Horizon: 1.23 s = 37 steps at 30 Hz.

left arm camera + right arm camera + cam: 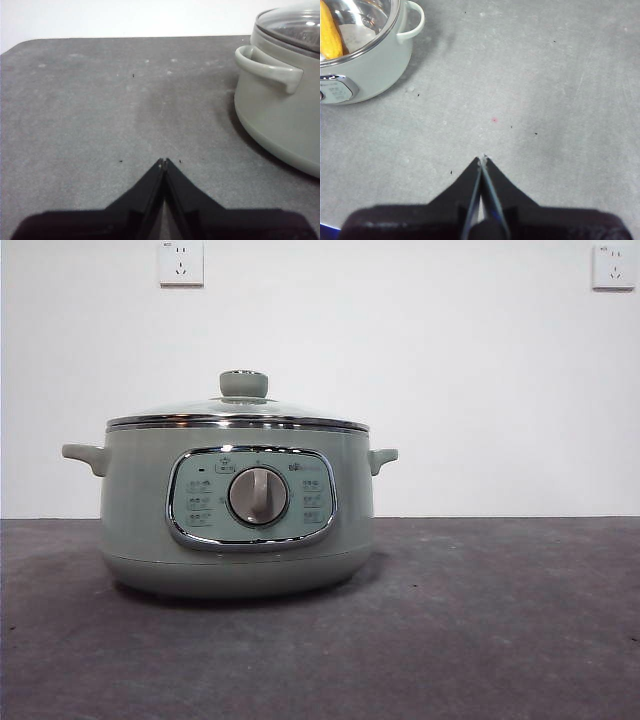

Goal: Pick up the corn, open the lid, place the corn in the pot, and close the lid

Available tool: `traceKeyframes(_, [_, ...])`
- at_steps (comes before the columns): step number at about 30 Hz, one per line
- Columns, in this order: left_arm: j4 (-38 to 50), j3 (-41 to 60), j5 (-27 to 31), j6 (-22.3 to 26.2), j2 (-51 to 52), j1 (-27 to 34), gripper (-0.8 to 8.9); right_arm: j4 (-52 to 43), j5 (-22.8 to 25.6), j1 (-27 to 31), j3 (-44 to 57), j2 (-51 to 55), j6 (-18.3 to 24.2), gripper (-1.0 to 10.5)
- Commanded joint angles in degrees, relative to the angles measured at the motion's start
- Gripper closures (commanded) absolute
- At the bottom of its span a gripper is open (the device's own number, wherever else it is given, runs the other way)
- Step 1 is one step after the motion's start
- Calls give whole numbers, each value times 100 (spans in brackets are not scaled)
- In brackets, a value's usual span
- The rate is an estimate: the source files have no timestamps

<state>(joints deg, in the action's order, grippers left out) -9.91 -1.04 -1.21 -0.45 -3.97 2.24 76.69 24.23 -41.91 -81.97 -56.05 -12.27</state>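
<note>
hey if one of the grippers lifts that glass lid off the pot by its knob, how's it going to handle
The lid looks rigid: glass dome with a steel rim, so probably breakable if dropped. Its small round knob is the only central hold, and its smooth look suggests it could slip or let the lid swing. Sitting flat on the pot, it should lift straight up. Both grippers, left and right, wait aside.

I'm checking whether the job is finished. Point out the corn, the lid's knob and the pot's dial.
corn (330, 35): right wrist view, on its yellow side, seen through the glass lid.
lid's knob (244, 385): front view, the knob's green side.
pot's dial (258, 496): front view, centre of the silver dial.
</note>
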Motion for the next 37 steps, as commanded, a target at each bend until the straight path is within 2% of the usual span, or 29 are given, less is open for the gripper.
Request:
traceKeyframes(1, [44, 61, -28, 66, -52, 20, 816, -33, 22, -2, 66, -4, -63, 963])
traceKeyframes(4, [44, 61, -28, 66, -105, 20, 816, -28, 39, 81, 68, 74, -59, 963])
traceKeyframes(6, [44, 61, -28, 66, -133, 20, 816, -125, 98, 330, 170, 219, 232, 963])
traceKeyframes(9, [44, 61, -26, 66, -181, 20, 816, -763, -214, 870, 780, 745, 195, 963])
traceKeyframes(13, [46, 61, -28, 66, -205, 20, 816, -2802, -850, 1779, 2531, 1987, 345, 963])
traceKeyframes(17, [44, 61, -28, 66, -258, 20, 816, -4916, -953, 2723, 4535, 3272, 435, 963])
traceKeyframes(19, [44, 61, -28, 66, -284, 20, 816, -5650, -1084, 3112, 5370, 3829, 452, 963])
traceKeyframes(21, [44, 61, -26, 66, -306, 20, 816, -6196, -1469, 3491, 6133, 4393, 457, 963])
traceKeyframes(23, [44, 61, -28, 66, -341, 20, 816, -6485, -1818, 3797, 6743, 4883, 501, 963])
traceKeyframes(27, [44, 61, -28, 66, -409, 20, 816, -6645, -2175, 4138, 7510, 5423, 658, 963])
traceKeyframes(32, [42, 61, -28, 66, -472, 20, 816, -6651, -2190, 4194, 7943, 5560, 1078, 963])
traceKeyframes(37, [44, 61, -28, 66, -522, 20, 816, -6603, -2188, 4194, 8115, 5560, 1128, 963])
